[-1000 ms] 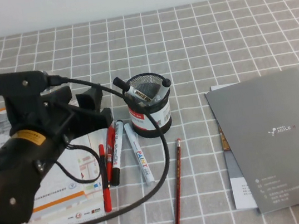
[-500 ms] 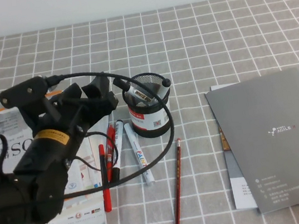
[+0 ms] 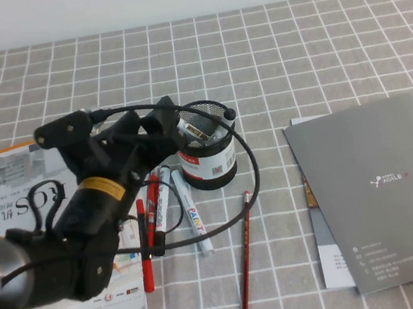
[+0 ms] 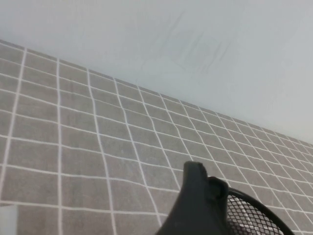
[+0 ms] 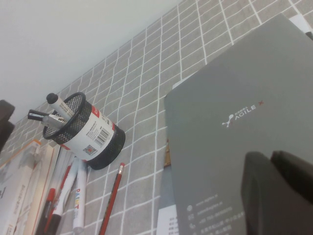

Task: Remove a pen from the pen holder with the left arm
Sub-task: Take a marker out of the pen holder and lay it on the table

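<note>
The black mesh pen holder (image 3: 210, 165) with a white and red label stands mid-table. A couple of black-capped markers (image 3: 191, 131) lean inside it. My left gripper (image 3: 151, 124) hovers open at the holder's left rim, nothing between its fingers. In the left wrist view one dark finger (image 4: 195, 205) sits right beside the mesh rim (image 4: 247, 213). The right wrist view shows the holder (image 5: 90, 132) far off. My right gripper (image 5: 279, 196) is shut and empty over the grey booklet (image 5: 230, 112), outside the high view.
Loose on the cloth by the holder lie a red pen (image 3: 144, 245), a red marker (image 3: 152, 209), two white paint markers (image 3: 192, 211) and a red pencil (image 3: 245, 257). Magazines (image 3: 11, 199) lie under my left arm. The grey booklet (image 3: 383, 190) lies at the right.
My left arm has swung right and forward, bringing the gripper from over the magazines up to the holder's left rim. Its jaws have spread a little wider.
</note>
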`<state>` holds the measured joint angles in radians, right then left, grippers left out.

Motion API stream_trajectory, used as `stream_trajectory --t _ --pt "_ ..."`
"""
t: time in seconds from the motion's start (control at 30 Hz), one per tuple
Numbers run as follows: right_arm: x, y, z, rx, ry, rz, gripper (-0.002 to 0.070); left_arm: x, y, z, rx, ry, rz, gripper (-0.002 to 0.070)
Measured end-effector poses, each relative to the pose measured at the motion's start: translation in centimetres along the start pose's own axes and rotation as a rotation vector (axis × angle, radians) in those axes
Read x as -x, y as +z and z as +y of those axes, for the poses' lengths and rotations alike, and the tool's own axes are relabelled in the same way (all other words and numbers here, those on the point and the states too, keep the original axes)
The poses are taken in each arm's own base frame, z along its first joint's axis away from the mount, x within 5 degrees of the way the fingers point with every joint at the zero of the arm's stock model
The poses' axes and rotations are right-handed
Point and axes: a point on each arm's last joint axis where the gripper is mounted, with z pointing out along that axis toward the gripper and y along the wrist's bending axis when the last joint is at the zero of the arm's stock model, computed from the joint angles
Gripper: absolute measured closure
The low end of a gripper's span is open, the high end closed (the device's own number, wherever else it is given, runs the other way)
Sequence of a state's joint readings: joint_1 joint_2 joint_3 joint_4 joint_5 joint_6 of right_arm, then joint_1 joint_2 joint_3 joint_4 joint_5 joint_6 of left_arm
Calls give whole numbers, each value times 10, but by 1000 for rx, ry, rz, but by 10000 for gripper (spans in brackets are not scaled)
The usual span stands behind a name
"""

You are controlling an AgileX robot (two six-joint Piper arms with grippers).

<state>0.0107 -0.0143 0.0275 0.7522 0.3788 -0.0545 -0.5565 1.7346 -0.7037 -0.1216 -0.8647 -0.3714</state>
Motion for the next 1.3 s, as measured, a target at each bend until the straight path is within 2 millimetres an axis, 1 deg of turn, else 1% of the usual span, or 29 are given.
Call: stream_trajectory --t 0.3,0.67,0.77,1.0,1.1,1.3 --pt "0 0 0 0 0 0 689 -8 23 -2 -34 -11 9 223" --pt "0 0 0 0 0 0 689 -26 37 5 -23 -22 44 223" --pt "0 0 0 0 0 0 689 -26 38 5 -25 -26 40 223" --pt "0 0 0 0 0 0 689 -18 44 4 -37 -29 -2 226" --pt "0 0 0 0 0 0 689 -18 45 5 -39 -35 -5 253" --pt "0 0 0 0 0 0 689 -22 47 6 -46 -41 10 375"
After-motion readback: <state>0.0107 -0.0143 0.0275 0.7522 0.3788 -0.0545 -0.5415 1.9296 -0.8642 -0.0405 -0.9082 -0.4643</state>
